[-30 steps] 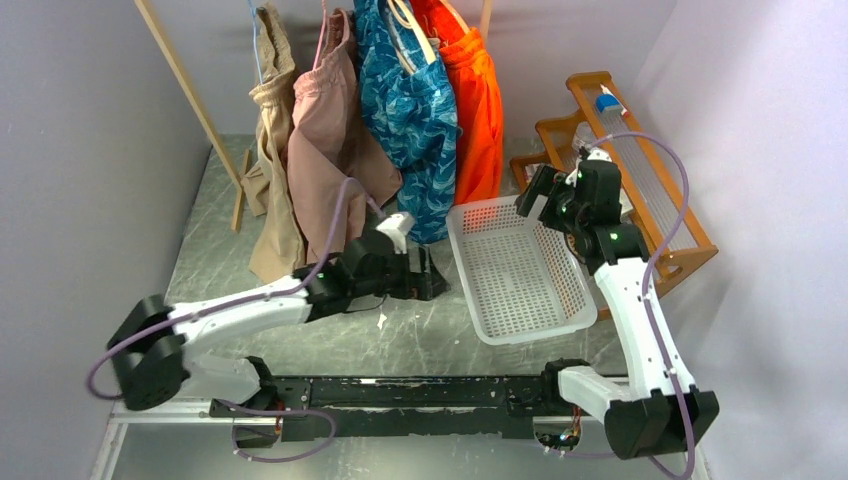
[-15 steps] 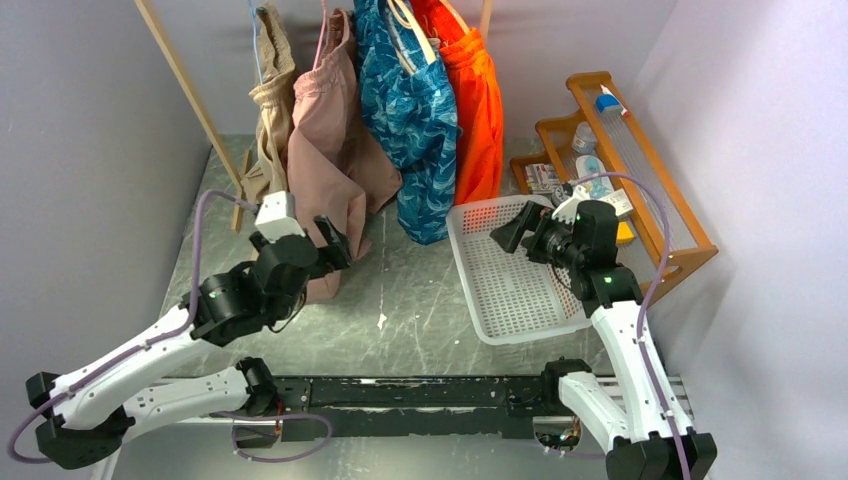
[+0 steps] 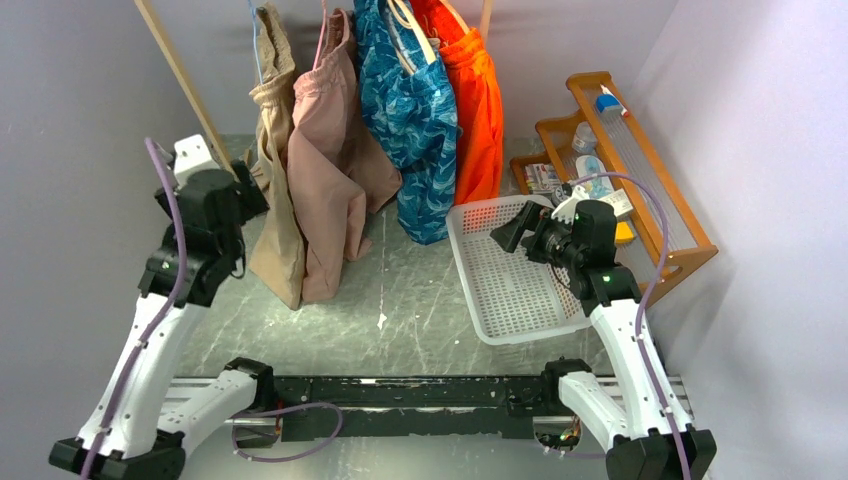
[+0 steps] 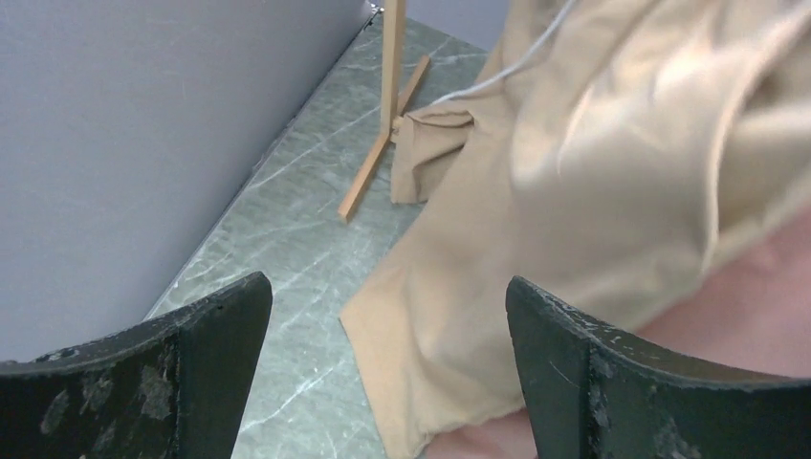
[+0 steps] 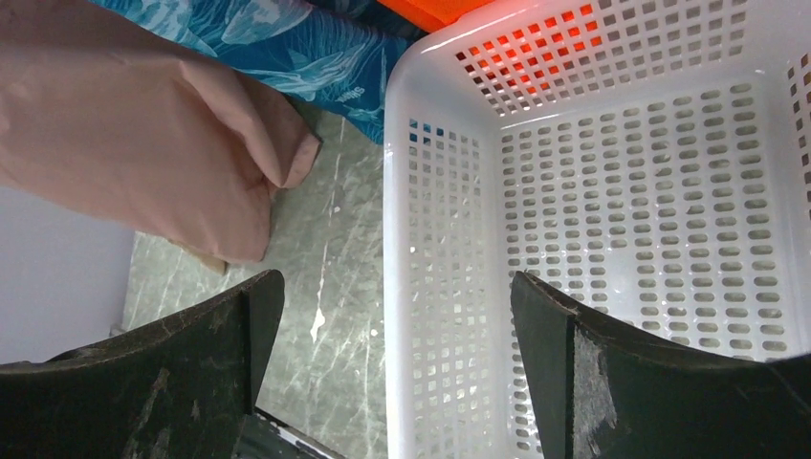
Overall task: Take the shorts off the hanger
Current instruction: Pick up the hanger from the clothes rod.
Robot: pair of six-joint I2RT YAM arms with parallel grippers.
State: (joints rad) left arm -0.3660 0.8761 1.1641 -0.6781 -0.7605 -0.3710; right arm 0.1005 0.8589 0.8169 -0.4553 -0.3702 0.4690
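Left hand swung beside tan shorts (spread wide), right hand spread above white basket

Left hand now beside tan shorts

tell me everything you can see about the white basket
The white basket is a rectangular plastic tray with slotted walls and floor and a rounded rim. It sits upright and empty on the grey table, orange shorts hanging at its far corner. The open right end effector hangs over it.
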